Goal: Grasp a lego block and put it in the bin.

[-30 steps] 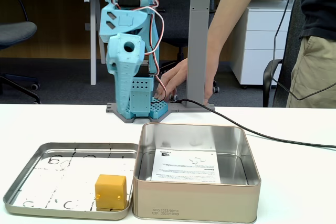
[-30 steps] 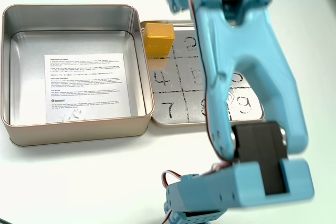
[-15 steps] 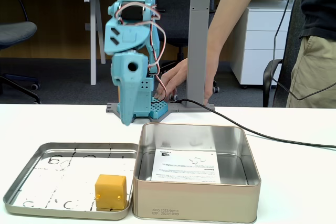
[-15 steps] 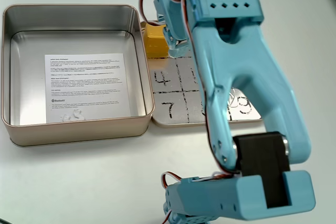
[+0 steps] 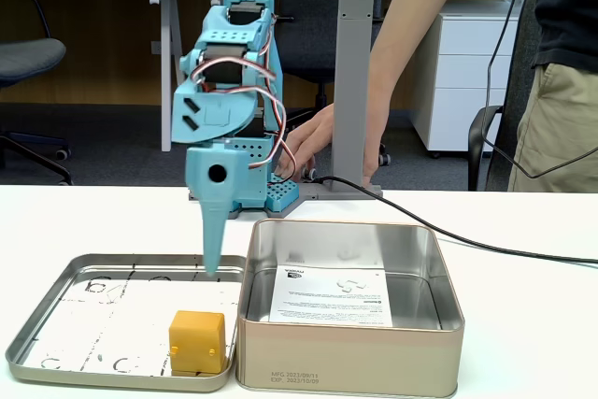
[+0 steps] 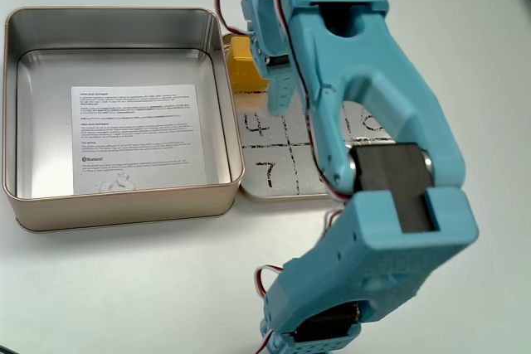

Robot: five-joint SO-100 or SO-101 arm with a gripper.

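Fingers [image 5: 211, 254] point down over the lid [image 5: 56, 310], gap can't be told. Block [image 5: 197, 341] sits on the lid, just beside the bin [image 5: 348, 354], untouched.

Lego block [image 5: 197, 342]: small yellow-orange cube, sitting upright at the shallow tray's [image 5: 56, 370] edge nearest the bin [image 5: 350, 363]. Bin: deep square silver tin, standing open, printed white sheet lying on its bottom, touching the tray's side.

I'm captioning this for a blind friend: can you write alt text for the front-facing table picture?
A blue robot arm's gripper points down over a shallow tray holding a yellow lego block. Beside it sits a deep silver bin; a person stands behind.
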